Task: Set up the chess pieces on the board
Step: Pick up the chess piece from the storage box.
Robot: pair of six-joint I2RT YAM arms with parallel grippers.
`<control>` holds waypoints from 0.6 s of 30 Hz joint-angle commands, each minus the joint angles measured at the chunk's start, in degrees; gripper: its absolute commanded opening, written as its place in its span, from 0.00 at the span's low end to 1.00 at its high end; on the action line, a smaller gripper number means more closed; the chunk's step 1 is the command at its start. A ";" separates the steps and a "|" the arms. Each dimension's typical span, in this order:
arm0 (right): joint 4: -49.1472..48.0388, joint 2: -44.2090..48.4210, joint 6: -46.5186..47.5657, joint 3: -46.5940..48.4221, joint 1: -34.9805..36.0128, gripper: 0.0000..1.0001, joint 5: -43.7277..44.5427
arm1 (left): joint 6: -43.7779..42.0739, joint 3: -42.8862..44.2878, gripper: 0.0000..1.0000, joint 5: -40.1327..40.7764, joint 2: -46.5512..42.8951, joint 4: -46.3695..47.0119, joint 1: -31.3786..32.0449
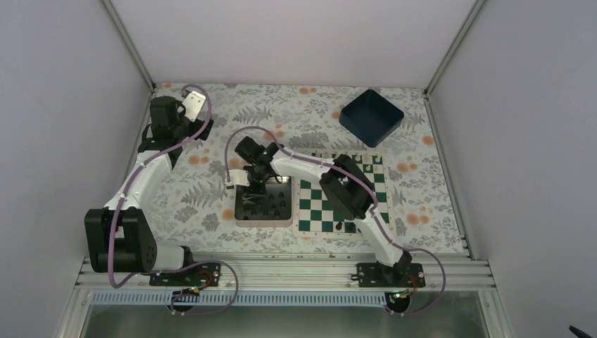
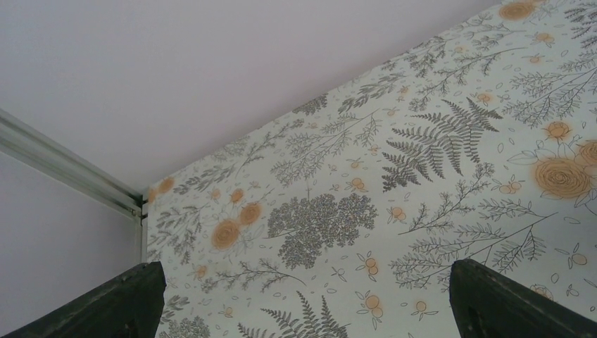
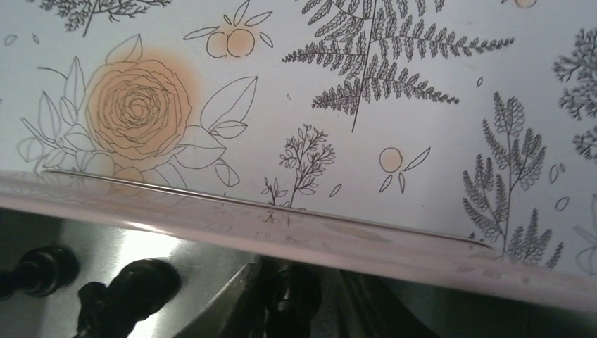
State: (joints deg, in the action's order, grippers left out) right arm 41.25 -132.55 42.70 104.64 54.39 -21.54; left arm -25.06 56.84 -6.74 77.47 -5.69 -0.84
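Overall 1 board, 1 tin

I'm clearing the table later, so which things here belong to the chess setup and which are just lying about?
Belongs: black chess pieces in the silver tin; board; right gripper at the tin.
Lying about: dark blue bin; left gripper, idle, open.

Tin walls and crowded chess pieces hem the right end effector.

Left pincer wide, right pincer narrow
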 commanded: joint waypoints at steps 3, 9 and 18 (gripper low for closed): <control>-0.23 -0.56 -0.96 0.46 0.63 0.16 0.10 | -0.25 -0.56 1.00 -1.69 -1.06 0.93 0.14; 0.02 5.84 -1.30 -1.53 0.55 0.09 1.60 | -0.08 -0.15 1.00 -1.87 -0.91 0.63 0.14; 3.21 23.26 -1.73 -8.53 -2.83 0.07 8.86 | 0.06 0.41 1.00 -1.87 -1.49 0.03 0.14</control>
State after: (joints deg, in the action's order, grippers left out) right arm 43.05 -119.37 41.87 99.48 53.76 -16.84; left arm -25.04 56.84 -7.62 77.45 -5.74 -0.84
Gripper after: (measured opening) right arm 0.149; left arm 0.999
